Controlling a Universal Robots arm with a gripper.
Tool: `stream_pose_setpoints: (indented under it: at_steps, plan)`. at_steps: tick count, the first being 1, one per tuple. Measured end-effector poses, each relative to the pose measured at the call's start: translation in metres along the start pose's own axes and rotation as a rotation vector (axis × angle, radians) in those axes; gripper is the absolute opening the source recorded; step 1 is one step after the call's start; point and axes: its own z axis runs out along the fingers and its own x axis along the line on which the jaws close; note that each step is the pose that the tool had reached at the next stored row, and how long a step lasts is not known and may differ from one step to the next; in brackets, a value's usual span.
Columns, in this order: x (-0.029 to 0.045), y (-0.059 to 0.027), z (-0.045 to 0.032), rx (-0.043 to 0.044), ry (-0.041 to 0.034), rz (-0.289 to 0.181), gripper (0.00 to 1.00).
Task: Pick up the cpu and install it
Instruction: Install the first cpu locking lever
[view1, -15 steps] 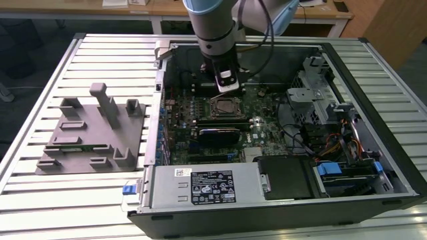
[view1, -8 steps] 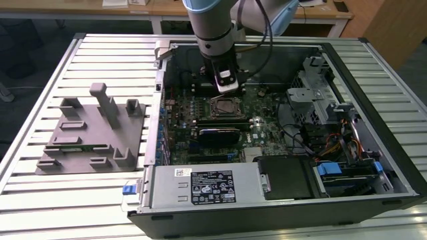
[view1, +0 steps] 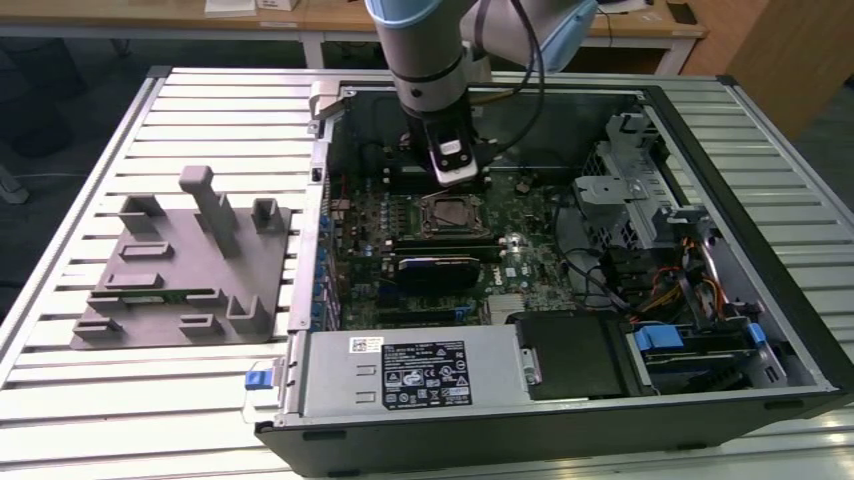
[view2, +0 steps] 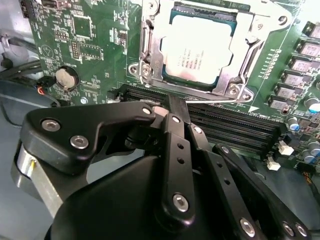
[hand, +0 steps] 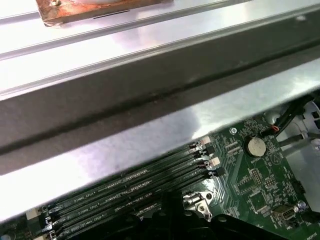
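Note:
The cpu (view2: 197, 50) lies flat in the motherboard socket, silvery top up, framed by the metal socket bracket (view2: 150, 55). In the exterior view the cpu (view1: 447, 212) sits mid-board inside the open computer case. My gripper (view1: 455, 175) hangs just above and behind the socket. In the second wrist view my gripper (view2: 175, 106) has its black fingers pressed together with nothing between them. The tips stand over the memory slots beside the socket, apart from the chip.
Long black memory slots (view2: 235, 125) run next to the socket, also seen as memory slots (hand: 135, 195) under the case wall (hand: 150, 100). A coin battery (view2: 66, 77) sits on the board. A grey holder fixture (view1: 187, 270) stands on the slatted table (view1: 80, 400). The power supply (view1: 414, 370) and drive bays (view1: 667, 350) fill the case front.

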Motion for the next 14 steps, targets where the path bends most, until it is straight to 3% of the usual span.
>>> stream_pose_setpoints:
  at_steps: [6,14]
  plan:
    - [0.0015,0.0011,0.0029,-0.0068,0.0061,-0.034,0.11]
    - [0.0028,-0.0001,0.0074,-0.0083,0.0033,-0.047,0.11]
